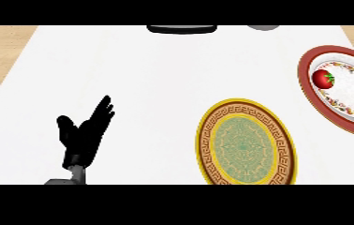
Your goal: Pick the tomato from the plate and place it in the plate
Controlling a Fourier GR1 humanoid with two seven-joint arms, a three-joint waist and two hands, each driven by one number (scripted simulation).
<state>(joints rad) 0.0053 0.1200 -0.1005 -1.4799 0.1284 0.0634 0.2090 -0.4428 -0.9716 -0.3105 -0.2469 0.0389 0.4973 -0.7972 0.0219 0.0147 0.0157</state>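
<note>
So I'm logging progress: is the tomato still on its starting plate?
Yes. The tomato lies on the red-rimmed plate at right; the yellow-rimmed plate holds nothing.

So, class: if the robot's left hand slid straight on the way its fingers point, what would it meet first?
Nothing close. The open left hand points up and slightly right over bare white counter; the line perhaps ends at the dark flat object on the far edge.
</note>
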